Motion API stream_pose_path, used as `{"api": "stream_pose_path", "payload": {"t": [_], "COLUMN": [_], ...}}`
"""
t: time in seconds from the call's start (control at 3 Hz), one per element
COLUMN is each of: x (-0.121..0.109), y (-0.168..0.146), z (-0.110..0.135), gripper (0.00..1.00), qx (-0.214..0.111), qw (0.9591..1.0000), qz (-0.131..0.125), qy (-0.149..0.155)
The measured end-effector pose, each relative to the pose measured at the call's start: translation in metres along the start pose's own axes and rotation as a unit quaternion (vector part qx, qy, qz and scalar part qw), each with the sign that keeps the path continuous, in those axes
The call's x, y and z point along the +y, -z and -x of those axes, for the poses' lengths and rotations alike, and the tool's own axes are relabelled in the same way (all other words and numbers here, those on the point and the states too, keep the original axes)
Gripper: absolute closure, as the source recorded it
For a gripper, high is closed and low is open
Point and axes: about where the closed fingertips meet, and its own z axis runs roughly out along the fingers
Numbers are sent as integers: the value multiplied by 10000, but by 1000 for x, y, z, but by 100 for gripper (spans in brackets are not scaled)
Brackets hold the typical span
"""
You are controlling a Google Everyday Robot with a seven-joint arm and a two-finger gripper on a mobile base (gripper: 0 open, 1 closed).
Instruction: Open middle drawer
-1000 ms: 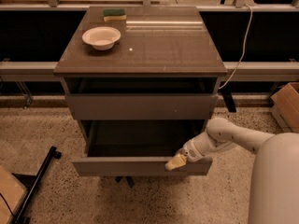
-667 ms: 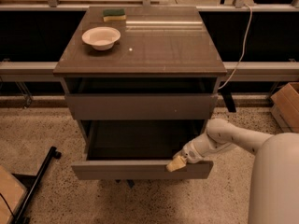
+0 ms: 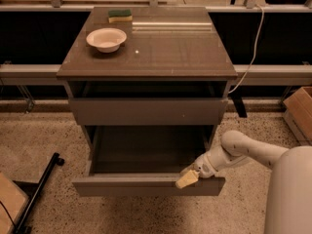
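Middle drawer (image 3: 126,185) well out, my gripper (image 3: 187,179) at its front lip!

In the camera view, the middle drawer stood pulled far out beneath the top drawer (image 3: 146,111), dark tray showing. My gripper sat on the right of its front's upper edge; how wide it stood, I couldn't tell. The danger, I judged: no handle, so a slanted pull could slip me off, or yank it past its stop.

The middle drawer (image 3: 126,185) is pulled well out, so its dark tray can be reached from above. The upper drawer (image 3: 148,111) overhangs the back of the tray. The gripper (image 3: 187,178) sits on the front's top edge, right of centre. The arm (image 3: 243,150) closes off the right side, and a black bar (image 3: 41,186) lies on the floor to the left.
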Motion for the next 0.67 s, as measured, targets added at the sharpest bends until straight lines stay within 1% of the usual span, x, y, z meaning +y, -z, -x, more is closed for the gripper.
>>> {"api": "stream_pose_path", "payload": {"t": [0.33,0.67], "x": [10,34], "y": [0,14], "z": [-4,-19], "gripper": [20,0], "qx": [364,799], "qw": [9992,9953], "qz": [-169,-547], "qy": [38,-85]}}
